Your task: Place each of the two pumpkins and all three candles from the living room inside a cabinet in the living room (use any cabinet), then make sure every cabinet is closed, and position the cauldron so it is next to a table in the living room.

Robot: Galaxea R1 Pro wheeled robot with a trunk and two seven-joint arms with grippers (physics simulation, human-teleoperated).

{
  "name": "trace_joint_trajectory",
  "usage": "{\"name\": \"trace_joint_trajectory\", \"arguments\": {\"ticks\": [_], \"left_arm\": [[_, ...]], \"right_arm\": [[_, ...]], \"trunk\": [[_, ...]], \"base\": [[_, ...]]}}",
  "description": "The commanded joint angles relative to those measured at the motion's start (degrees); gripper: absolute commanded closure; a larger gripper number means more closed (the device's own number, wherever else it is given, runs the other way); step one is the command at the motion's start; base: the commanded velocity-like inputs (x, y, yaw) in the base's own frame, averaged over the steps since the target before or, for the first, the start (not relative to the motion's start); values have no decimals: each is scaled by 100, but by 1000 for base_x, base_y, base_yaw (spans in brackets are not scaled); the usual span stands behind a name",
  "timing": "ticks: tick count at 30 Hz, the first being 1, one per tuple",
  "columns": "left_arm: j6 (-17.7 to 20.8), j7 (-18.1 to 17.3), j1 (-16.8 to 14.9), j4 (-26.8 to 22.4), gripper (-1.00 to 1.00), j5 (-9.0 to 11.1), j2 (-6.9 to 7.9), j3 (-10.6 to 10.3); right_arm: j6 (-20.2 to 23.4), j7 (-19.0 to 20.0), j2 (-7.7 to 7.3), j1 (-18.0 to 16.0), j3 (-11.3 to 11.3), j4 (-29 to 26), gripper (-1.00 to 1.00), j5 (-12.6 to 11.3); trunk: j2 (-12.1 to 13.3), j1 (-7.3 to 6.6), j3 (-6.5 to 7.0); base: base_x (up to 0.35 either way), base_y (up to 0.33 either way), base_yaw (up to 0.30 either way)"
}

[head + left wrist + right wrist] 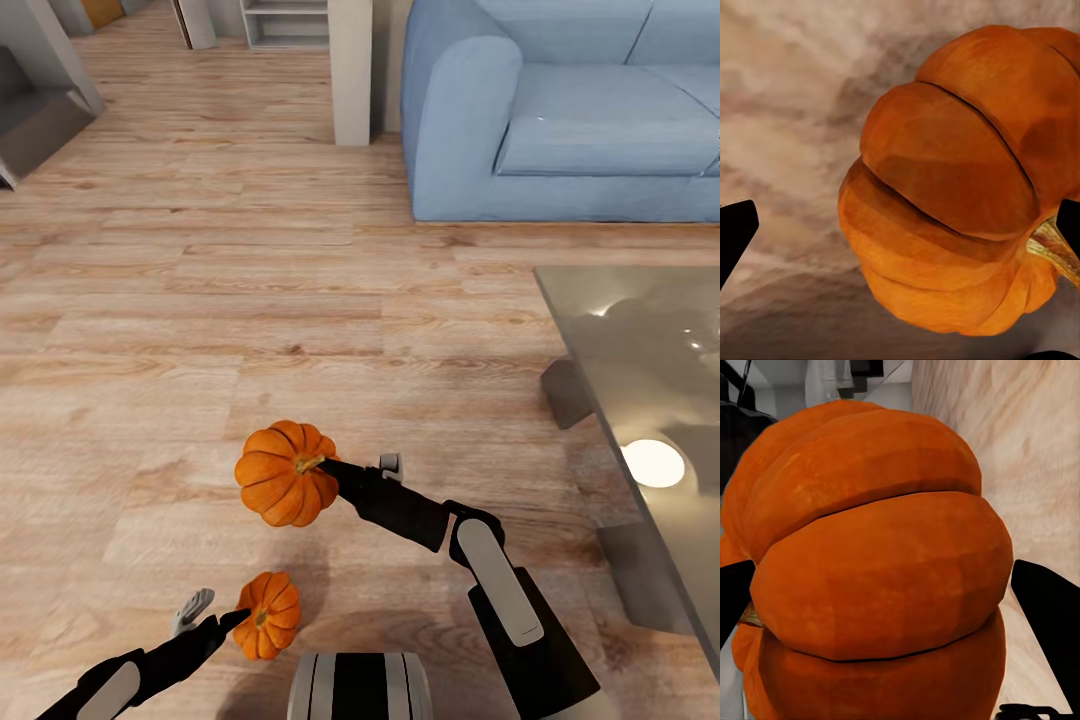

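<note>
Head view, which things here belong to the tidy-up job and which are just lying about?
Part of the job:
- pumpkin in the right gripper, pumpkin at
- pumpkin at the left gripper, pumpkin at
- coffee table, for the cauldron later

Just lying about:
- blue sofa
- pale shelf unit
- wooden floor

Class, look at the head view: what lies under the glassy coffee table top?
Past the left edge of the coffee table top, slab legs and wooden floor show. Bright reflections cover the top, so anything else below cannot be seen.
</note>
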Motion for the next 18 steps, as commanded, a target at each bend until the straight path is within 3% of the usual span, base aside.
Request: {"name": "trace_joint_trajectory", "arguments": {"ticks": [1,18], "left_arm": [[28,-3,-2,-1,-100,55,5,-25],[28,-3,-2,-1,-100,55,5,-25]], "right_arm": [[22,17,2,-2,-4,-2,100,6],[22,19,2,-2,-6,-15,100,6]], "trunk": [[-1,-1,-3],[-1,-1,-3]], "base": [[0,-120,0],[0,-45,0]]}}
